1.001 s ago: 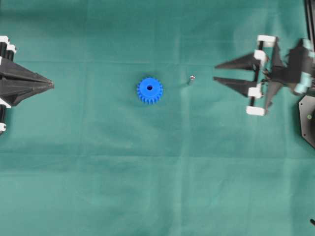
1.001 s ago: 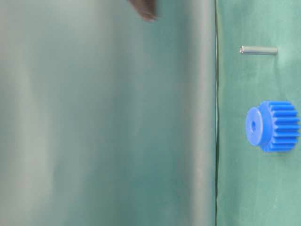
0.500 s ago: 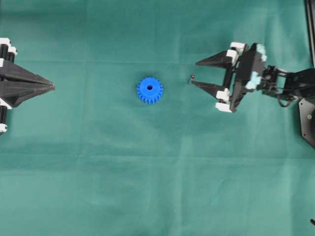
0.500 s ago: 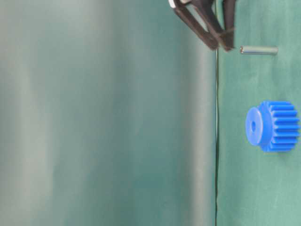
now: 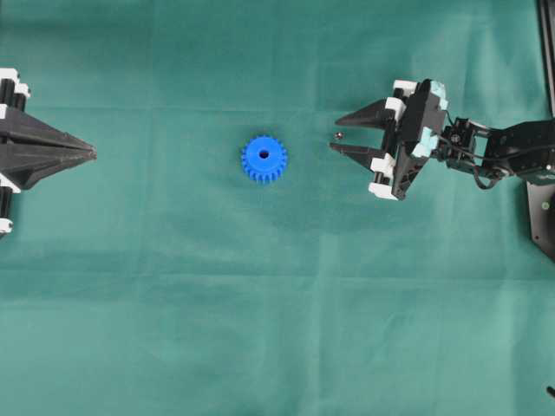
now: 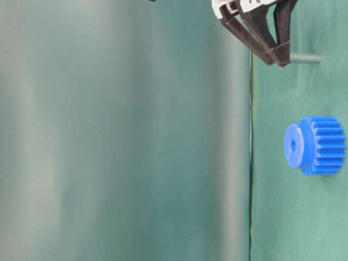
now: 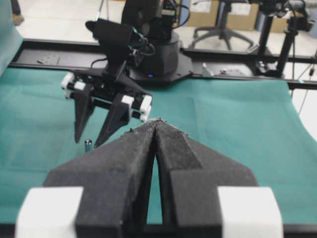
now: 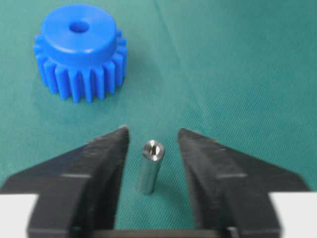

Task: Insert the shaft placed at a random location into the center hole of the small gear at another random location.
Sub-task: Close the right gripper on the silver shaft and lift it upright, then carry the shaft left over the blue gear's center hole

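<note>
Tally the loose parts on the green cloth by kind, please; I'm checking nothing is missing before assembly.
Blue gears: 1, the small gear
Metal pins: 1, the shaft, standing upright between the right gripper fingers
Total: 2

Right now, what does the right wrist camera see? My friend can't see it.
The right claw is open around the shaft, a small silver pin standing upright on the green cloth, with a gap on each side. Behind it sits the small gear, blue, its center hole facing up.
</note>
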`<action>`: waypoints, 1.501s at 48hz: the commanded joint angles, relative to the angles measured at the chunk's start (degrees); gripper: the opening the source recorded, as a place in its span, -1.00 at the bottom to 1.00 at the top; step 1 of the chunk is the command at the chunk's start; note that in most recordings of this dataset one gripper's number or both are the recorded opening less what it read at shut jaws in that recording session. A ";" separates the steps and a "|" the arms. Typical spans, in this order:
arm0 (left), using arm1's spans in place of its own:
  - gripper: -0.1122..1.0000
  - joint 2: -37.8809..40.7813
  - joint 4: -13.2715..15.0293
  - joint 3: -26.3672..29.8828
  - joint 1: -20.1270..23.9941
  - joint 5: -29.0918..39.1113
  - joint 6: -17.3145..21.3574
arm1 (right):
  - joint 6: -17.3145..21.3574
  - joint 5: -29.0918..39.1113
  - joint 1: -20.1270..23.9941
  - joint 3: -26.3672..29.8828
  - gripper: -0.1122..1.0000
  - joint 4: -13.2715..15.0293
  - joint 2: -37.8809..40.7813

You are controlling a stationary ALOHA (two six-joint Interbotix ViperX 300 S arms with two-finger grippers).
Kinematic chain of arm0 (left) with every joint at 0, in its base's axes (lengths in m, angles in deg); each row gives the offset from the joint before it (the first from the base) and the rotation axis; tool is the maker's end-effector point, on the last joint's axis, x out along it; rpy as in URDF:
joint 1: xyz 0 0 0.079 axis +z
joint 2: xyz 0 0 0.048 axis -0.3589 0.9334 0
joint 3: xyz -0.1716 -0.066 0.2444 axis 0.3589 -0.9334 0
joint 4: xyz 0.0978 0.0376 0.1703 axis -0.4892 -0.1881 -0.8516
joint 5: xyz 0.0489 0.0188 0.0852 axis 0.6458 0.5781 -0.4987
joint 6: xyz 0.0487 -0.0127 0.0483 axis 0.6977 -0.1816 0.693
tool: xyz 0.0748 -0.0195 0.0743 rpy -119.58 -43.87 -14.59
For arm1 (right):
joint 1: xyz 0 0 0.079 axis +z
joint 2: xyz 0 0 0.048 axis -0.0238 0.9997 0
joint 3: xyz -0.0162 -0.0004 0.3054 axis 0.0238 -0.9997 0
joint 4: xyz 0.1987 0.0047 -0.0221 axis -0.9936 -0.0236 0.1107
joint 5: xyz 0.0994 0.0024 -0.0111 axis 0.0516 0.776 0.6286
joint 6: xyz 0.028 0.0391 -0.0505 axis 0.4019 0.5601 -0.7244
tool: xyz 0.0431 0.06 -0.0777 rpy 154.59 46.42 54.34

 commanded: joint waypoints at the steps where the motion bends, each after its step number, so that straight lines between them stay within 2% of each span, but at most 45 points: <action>1: -0.81 0.18 0.18 0.62 -0.09 -0.26 0.09 | 0.09 0.18 -0.09 0.79 0.07 0.18 -0.44; 6: -0.81 0.18 0.18 0.62 -0.09 -0.26 0.09 | 0.09 -0.18 -0.09 0.79 -0.22 0.35 -0.44; 9: -0.81 0.18 0.18 0.62 -0.09 -0.18 0.09 | 0.18 -0.53 -0.18 0.79 -0.27 0.35 -0.44; 21: -0.81 0.18 0.18 0.62 -0.09 -0.18 0.00 | 0.26 -0.88 0.00 0.79 -0.27 0.35 -0.70; 29: -0.81 0.09 0.26 0.62 -0.09 -0.18 0.00 | 0.35 0.70 0.18 0.70 -0.27 0.26 -4.92; 45: -0.81 0.09 0.26 0.62 -0.09 -0.18 0.00 | 0.18 15.56 0.26 2.46 -0.27 0.26 -15.64; 61: -0.81 0.09 0.26 0.62 -0.09 -0.09 0.00 | 0.09 16.00 0.44 2.90 -0.27 0.18 -15.82; 72: -0.81 0.09 0.35 0.62 -0.09 -0.18 -0.09 | 0.09 15.82 2.02 7.65 -0.27 0.35 -12.66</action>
